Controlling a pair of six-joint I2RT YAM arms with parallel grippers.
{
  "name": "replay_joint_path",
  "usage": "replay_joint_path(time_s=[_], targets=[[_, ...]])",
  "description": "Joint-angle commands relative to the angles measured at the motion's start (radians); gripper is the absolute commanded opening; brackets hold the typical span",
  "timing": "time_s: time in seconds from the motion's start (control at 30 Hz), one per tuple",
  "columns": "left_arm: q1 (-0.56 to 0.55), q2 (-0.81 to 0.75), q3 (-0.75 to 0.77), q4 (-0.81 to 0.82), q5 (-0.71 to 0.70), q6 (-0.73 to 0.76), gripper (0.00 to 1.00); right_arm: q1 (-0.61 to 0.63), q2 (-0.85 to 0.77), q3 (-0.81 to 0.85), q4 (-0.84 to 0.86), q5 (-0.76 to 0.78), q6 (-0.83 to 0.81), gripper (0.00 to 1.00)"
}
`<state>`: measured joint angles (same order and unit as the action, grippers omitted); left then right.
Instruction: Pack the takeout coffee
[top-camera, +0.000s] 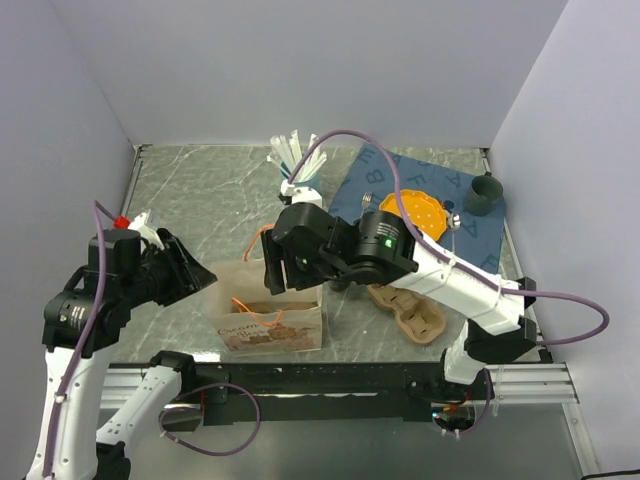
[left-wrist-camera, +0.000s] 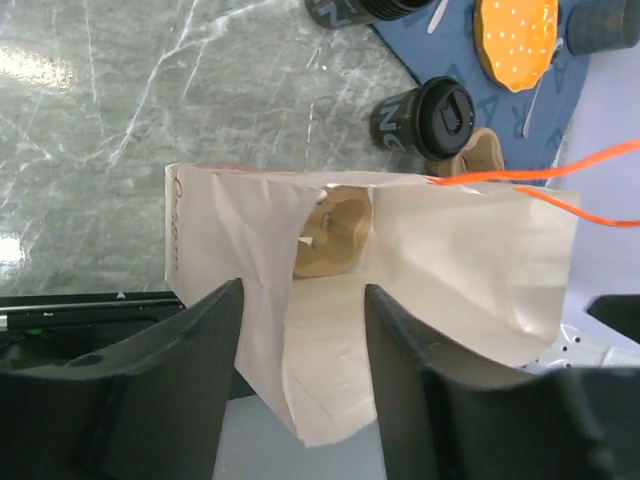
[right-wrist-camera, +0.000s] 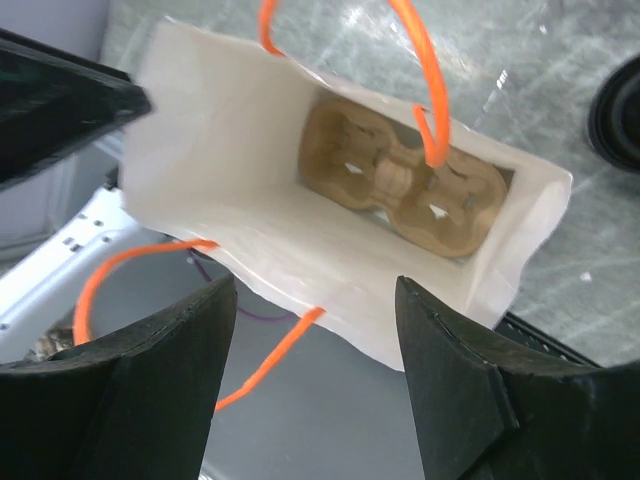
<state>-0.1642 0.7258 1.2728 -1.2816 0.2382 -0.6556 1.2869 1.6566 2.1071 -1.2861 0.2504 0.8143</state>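
The takeout coffee (left-wrist-camera: 430, 115), a black cup with a black lid, stands on the table just beyond the paper bag (left-wrist-camera: 440, 260); in the top view my right arm hides it. The bag (top-camera: 265, 310) stands open with orange handles and a tan cup carrier (right-wrist-camera: 400, 180) on its floor. My left gripper (left-wrist-camera: 300, 330) is open at the bag's left rim, and a fold of the paper wall hangs loose between its fingers. Above the bag's mouth, my right gripper (right-wrist-camera: 315, 330) is open and holds nothing.
A second tan carrier (top-camera: 410, 310) lies right of the bag. The blue mat (top-camera: 480, 235) carries an orange burger-like plate (top-camera: 418, 212) and a grey-green mug (top-camera: 484, 195). A cup of straws (top-camera: 297, 165) stands at the back. Another black cup (left-wrist-camera: 340, 10) stands further off.
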Motion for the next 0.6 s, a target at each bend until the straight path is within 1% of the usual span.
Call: replay_joint_path(time_s=[0.0,0.07,0.1,0.13,0.17,0.23,0.3,0.37,0.43,0.47,0.5,0.53,0.57], targets=[[0.002,0.012,-0.047,0.068,-0.007,-0.012,0.44,-0.021,-0.110,-0.021,0.102,0.036,-0.021,0.72],[0.002,0.027,-0.052,0.100,0.018,-0.012,0.30,-0.037,-0.132,-0.062,0.116,0.013,-0.021,0.72],[0.002,0.049,-0.037,0.103,0.015,-0.006,0.18,-0.053,-0.153,-0.074,0.116,0.004,-0.023,0.72],[0.002,0.061,-0.015,0.099,0.003,-0.003,0.14,-0.063,-0.159,-0.087,0.110,-0.002,-0.023,0.73],[0.002,0.069,0.037,0.084,-0.032,0.001,0.12,-0.069,-0.165,-0.091,0.085,-0.002,-0.020,0.73],[0.000,0.078,0.066,0.074,-0.069,-0.004,0.09,-0.087,-0.184,-0.101,0.068,0.003,-0.021,0.73],[0.002,0.067,0.044,0.062,-0.089,-0.016,0.08,-0.101,-0.201,-0.113,0.051,0.001,-0.020,0.74],[0.002,0.063,0.001,0.050,-0.094,-0.025,0.09,-0.126,-0.210,-0.125,0.041,-0.014,-0.033,0.74],[0.002,0.055,-0.013,0.041,-0.091,-0.033,0.15,-0.150,-0.216,-0.133,0.007,-0.011,-0.041,0.76],[0.002,0.052,-0.007,0.042,-0.091,-0.036,0.21,-0.159,-0.219,-0.133,-0.011,0.003,-0.035,0.77],[0.002,0.044,0.000,0.041,-0.096,-0.041,0.42,-0.170,-0.225,-0.136,-0.030,0.006,-0.035,0.78],[0.002,0.041,0.011,0.039,-0.096,-0.041,0.53,-0.184,-0.230,-0.150,-0.041,0.004,-0.040,0.79],[0.002,0.041,0.032,0.038,-0.097,-0.039,0.62,-0.207,-0.238,-0.162,-0.041,0.000,-0.061,0.80]])
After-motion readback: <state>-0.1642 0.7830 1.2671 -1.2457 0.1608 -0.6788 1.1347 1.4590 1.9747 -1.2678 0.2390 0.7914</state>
